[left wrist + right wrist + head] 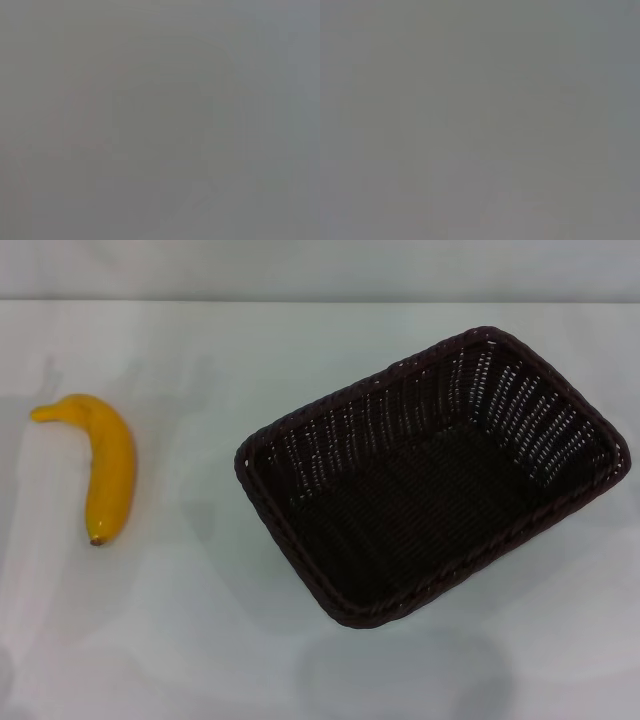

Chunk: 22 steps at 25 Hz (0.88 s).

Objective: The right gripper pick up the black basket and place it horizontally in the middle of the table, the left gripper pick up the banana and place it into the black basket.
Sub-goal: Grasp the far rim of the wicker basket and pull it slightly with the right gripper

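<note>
The black basket [432,476], a large dark woven rectangle with sloping openwork sides, sits on the white table [200,620], right of centre, turned at an angle, and it is empty. The yellow banana [106,466] lies on the table at the far left, its dark tip toward me, well apart from the basket. Neither the left gripper nor the right gripper is in the head view. Both wrist views show only a flat grey field.
The table's far edge [320,302] runs along the top of the head view, with a pale wall behind it. Bare tabletop lies between the banana and the basket and in front of both.
</note>
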### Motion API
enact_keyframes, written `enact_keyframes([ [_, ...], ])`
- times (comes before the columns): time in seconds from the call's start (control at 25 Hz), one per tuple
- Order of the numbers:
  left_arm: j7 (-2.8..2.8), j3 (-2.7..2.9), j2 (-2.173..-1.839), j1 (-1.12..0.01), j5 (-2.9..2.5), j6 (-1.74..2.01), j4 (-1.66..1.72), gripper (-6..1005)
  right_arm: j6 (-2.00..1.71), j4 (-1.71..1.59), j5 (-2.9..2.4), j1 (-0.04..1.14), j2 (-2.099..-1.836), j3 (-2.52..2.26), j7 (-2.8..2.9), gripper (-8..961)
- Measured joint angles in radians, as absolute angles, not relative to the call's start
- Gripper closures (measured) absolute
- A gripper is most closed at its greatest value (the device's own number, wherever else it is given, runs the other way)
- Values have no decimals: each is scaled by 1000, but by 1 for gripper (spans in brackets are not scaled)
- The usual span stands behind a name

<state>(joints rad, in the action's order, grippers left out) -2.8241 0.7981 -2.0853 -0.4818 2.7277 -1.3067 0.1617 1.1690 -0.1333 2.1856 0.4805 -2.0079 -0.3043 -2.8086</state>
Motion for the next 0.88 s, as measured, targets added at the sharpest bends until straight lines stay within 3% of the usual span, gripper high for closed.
enact_keyframes([
  [0.12, -2822, 796, -2086, -482, 2732, -1311, 155, 104, 1169, -156, 2185, 475, -2009, -345, -2804, 215],
  [0.48, -2794, 798, -2085, -477, 2726, -1302, 145, 105, 996, -465, 2162, 407, -1997, -657, -2398, 216],
  [0.56, -2782, 799, -2083, -473, 2724, -1302, 142, 105, 915, -612, 2096, 372, -1977, -767, -2202, 217],
  [0.68, -2772, 799, -2080, -460, 2719, -1304, 151, 105, 867, -806, 1872, 352, -1927, -853, -1799, 217],
  [0.88, -2738, 800, -2078, -419, 2714, -1311, 208, 105, 1021, -1051, 1498, 392, -1851, -861, -1281, 218],
])
